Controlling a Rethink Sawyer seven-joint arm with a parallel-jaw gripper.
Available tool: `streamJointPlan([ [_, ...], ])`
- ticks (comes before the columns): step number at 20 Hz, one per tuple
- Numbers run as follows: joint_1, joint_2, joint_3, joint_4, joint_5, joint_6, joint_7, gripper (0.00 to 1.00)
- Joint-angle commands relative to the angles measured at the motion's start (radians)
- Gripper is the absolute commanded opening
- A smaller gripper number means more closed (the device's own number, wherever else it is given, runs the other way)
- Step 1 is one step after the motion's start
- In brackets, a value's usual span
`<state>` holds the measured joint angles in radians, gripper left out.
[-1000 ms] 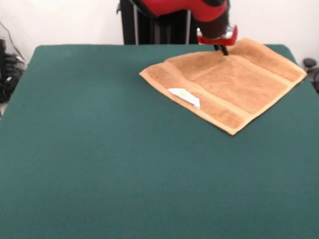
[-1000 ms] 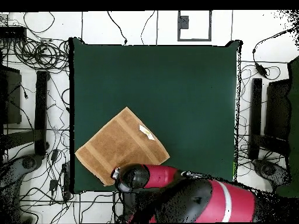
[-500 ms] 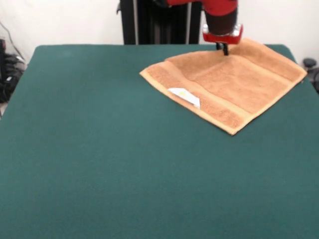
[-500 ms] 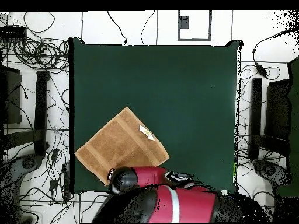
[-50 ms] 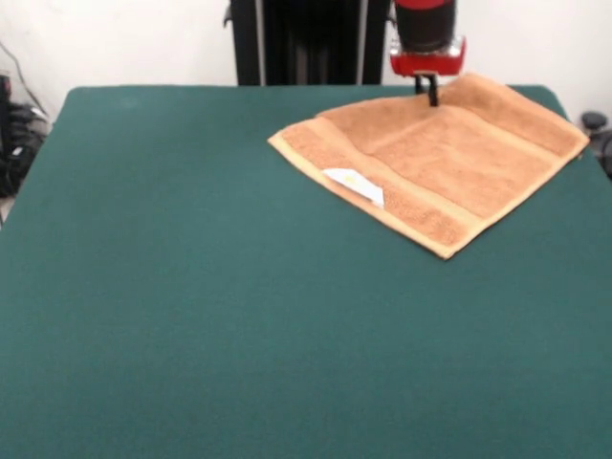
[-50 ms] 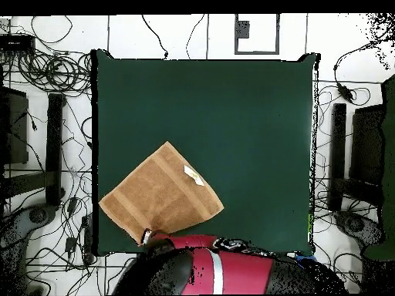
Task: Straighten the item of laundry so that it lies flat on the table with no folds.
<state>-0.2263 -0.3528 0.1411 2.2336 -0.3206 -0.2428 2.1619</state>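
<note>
Arm (image 5: 426, 33): cut off by the front view's top edge.
Gripper (image 5: 432, 93): dark tips too small — finger gap unreadable.
Towel (image 6: 158, 196): near corner hidden under the arm — overhead view.

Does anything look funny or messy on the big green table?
A little. The tan-orange terry towel sits crooked, like a diamond, near one corner of the dark green table. Its small white label sticks out on top, so that edge seems folded over.

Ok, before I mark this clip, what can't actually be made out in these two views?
- Gripper, front view: too small and dark to tell open or shut, or whether it touches the towel.
- Gripper, overhead view: hidden under the arm.
- Label: print too small to read.
- Towel's underside: hidden in both views.
</note>
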Motion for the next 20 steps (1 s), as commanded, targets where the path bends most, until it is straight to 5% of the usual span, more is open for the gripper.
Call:
streamJointPlan([
  [1,-0.039,0.672,-0.161,-0.895,0.086,-1.156,-0.205,0.0],
  [12,-0.004,0.642,-0.201,-0.848,0.213,-1.157,-0.225,0.0],
  [20,-0.026,0.719,-0.21,-1.015,0.173,-1.191,-0.161,0.0],
])
